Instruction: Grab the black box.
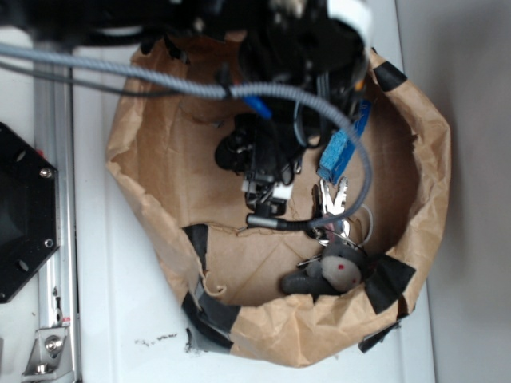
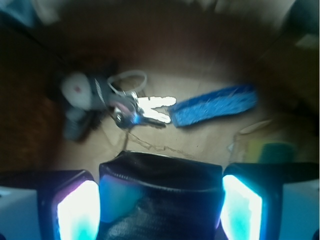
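In the wrist view the black box [image 2: 160, 185], glossy with a stitched edge, fills the gap between my two fingers. My gripper [image 2: 160, 205] is shut on it: the left pad [image 2: 77, 210] and the right pad [image 2: 240, 207] press its sides. In the exterior view the gripper [image 1: 259, 171] is low inside the brown paper basin [image 1: 160, 159], left of the keys. There the box is hidden among the dark arm parts and I cannot pick it out.
A bunch of keys [image 1: 331, 209] with a grey plush toy [image 1: 335, 271] lies on the basin floor to the right, and also ahead in the wrist view [image 2: 145, 110]. A black hexagonal plate [image 1: 20, 215] and a metal rail [image 1: 56, 239] stand at the left. A grey cable [image 1: 200, 88] crosses above.
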Controlling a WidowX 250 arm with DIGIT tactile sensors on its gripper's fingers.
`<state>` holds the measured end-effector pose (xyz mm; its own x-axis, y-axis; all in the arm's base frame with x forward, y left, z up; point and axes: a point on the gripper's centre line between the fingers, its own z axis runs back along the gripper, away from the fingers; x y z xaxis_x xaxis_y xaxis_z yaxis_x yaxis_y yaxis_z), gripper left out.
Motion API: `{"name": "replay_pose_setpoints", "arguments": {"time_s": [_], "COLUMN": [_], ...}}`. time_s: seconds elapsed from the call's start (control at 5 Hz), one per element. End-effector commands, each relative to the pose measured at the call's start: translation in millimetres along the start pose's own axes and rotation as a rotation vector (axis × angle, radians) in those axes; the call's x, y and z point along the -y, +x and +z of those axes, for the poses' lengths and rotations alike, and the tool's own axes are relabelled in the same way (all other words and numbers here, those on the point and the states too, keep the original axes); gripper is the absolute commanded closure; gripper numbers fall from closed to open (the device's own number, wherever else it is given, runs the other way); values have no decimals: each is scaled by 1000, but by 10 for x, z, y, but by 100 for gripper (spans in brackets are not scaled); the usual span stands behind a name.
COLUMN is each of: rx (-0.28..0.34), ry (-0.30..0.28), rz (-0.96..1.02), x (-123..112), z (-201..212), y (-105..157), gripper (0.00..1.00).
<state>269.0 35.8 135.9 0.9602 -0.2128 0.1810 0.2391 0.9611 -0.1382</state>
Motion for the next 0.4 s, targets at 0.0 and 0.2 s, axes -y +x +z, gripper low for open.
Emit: {"name": "replay_pose_setpoints", "arguments": {"time_s": [0.0,0.2], "rx": [65,65], "ry": [39,49], "rz": [-8,-15], "x": [-25,7], "z": [392,351], "y": [-50,-66], "gripper": [100,100]}}
